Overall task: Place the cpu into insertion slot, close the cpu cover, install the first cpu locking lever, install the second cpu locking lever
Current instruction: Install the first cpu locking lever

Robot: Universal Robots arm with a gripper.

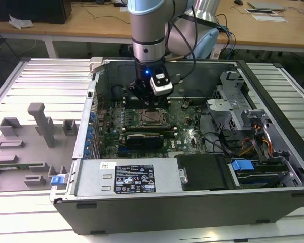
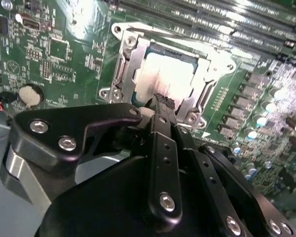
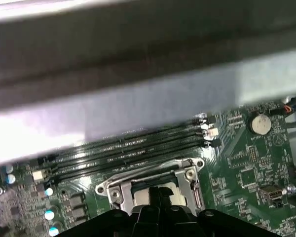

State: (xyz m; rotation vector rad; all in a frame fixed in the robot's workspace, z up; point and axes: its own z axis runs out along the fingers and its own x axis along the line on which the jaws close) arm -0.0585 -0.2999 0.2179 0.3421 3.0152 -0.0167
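Case (image 1: 192, 202) lies open on the table (image 1: 40, 71). Board (image 1: 111, 126) sits in the case's left half in the exterior view; drive bays (image 1: 253, 136) at right. CPU (image 2: 163, 81) in slot (image 2: 153, 52), cover (image 2: 129, 64) around it. Hand (image 2: 160, 101) directly above CPU.

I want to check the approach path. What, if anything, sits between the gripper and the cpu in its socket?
Nothing visible. In the second wrist view the gripper hangs right over the cpu, whose silvery top shows through the cpu cover window with nothing across it.
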